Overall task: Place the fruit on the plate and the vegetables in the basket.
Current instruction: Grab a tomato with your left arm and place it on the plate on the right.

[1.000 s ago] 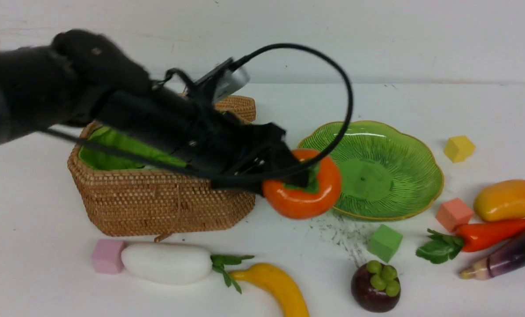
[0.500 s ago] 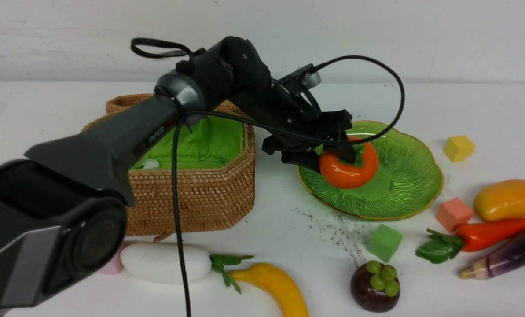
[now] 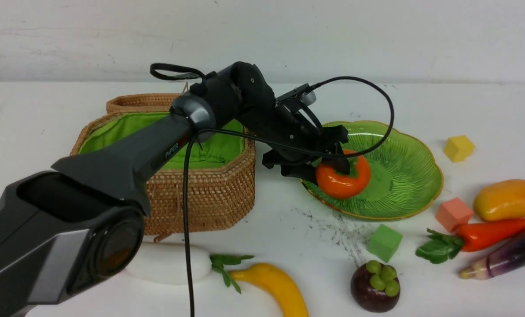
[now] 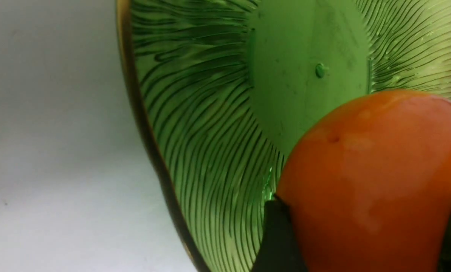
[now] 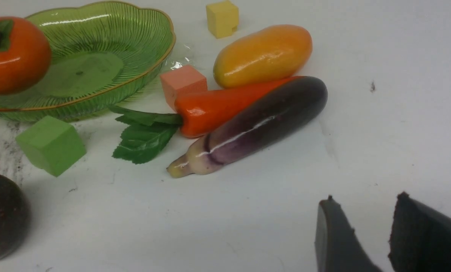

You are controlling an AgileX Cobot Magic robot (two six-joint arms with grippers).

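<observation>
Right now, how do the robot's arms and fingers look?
The left arm is dark grey and angular, with white PIPER lettering, a silver-grey joint ring and black looping cables. The left fingers are black. The right arm is out of view; the right fingers are dark, flat and tapered.

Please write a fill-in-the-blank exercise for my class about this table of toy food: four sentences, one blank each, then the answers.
1. The left gripper grips the orange fruit over the green ____.
2. The basket has a ____ cloth lining.
3. The cube farthest back on the table is ____.
4. The right gripper has its jaws apart, holding ____.
Answers: plate; green; yellow; nothing.
</observation>
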